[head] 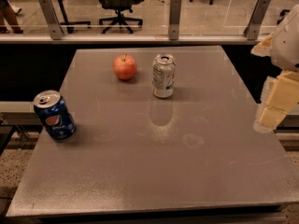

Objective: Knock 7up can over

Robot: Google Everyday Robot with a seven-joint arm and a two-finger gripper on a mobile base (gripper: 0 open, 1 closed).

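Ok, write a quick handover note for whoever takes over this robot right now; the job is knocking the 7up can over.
Gripper: at the right edge of the view, beside the table's right side, well apart from every object.
7up can: standing upright at the far middle of the table, just right of the apple and not touching it.
Pepsi can: upright near the left edge; leave it alone.
Done: nothing that shows; the can is not yet knocked over.
Left: bring the gripper in from the right to the 7up can and tip it, probably pushing clear of the apple.
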